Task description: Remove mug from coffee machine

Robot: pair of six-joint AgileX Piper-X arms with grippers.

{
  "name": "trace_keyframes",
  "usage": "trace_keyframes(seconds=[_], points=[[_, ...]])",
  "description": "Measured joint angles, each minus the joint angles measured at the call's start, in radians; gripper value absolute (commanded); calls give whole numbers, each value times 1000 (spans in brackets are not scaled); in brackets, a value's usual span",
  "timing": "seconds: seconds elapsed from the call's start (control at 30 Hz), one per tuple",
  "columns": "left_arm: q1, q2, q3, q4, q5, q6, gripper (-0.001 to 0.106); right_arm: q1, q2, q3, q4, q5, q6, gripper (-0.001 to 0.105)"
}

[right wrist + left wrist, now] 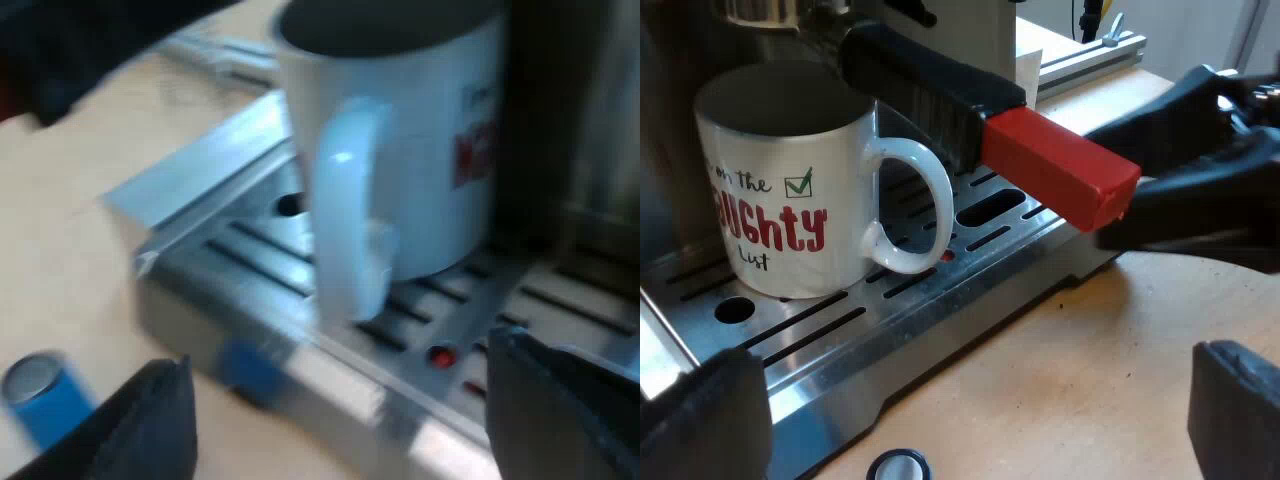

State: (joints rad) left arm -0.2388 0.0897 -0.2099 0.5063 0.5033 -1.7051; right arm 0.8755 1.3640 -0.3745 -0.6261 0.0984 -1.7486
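Observation:
A white mug [790,190] with red lettering stands on the espresso machine's slotted metal drip tray [970,270], its handle [915,205] turned outward. The holder's dark handle with a red end [1060,165] sticks out over the tray beside the mug. My left gripper [970,430] is open, its fingers [705,420] low in front of the tray, away from the mug. My right gripper [350,420] is open too, facing the mug's handle [345,210] from just short of it, with nothing between its fingers [570,410]. From the left wrist, the right gripper [1205,170] is a black shape by the red end.
A blue tamper [40,395] stands on the wooden table near the tray's edge [200,330]. A small round white-rimmed object [898,465] lies on the table just before the tray. An aluminium rail [1090,55] runs behind the machine.

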Motion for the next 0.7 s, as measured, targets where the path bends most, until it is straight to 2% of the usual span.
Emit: trace_keyframes(seconds=[0.13,0.4,0.57,0.7], points=[[0,0,0,0,0,0,86,0,59,-49,-30,56,8,63],[0,0,0,-11,0,0,86,0,154,-114,-37,56,9,63],[0,0,0,-43,0,0,86,9,259,-217,-38,61,12,63],[0,0,0,-44,0,0,86,11,300,-250,-38,61,12,63]])
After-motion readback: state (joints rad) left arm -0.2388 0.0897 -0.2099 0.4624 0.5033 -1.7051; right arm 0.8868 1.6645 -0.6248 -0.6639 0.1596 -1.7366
